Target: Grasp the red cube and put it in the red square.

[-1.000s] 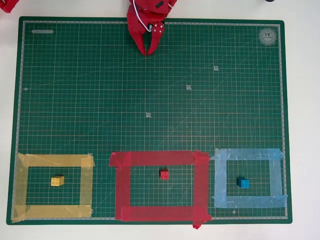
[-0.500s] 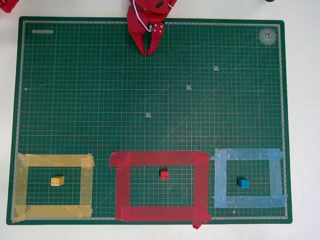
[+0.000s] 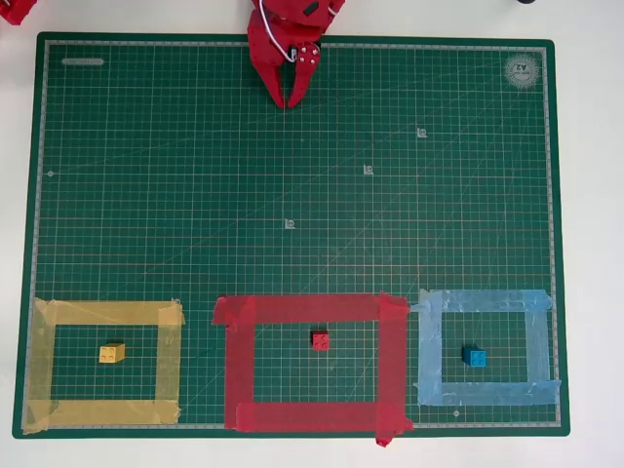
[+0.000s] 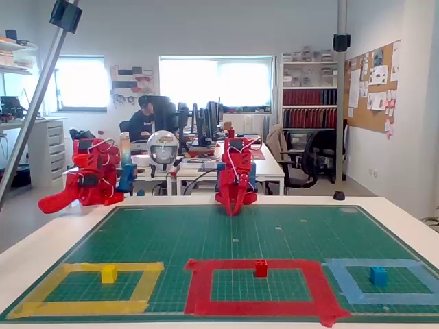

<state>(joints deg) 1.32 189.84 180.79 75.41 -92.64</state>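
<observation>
Sitting inside the red square (image 3: 310,362) already: red cube (image 3: 321,340), studs up, on bare mat slightly above centre in the overhead view, clear of every tape strip. Reads as task goal met, or a reset pose. Same layout either side: yellow cube (image 3: 112,353) inside yellow tape frame (image 3: 102,366), blue cube (image 3: 475,357) inside light-blue tape frame (image 3: 486,348). Colour-matched, so looks like a sorted end state. All on green cutting mat (image 3: 292,175) laid on the white counter (image 3: 585,195). Claw (image 3: 292,100) parked at the mat's far edge, well apart from all cubes, tips pointing down toward the mat. Tips look pinched together with nothing between them, though the overhead angle is shallow, so only probably clenched. Fixed view (image 4: 233,205) agrees: folded near base, carrying nothing.
</observation>
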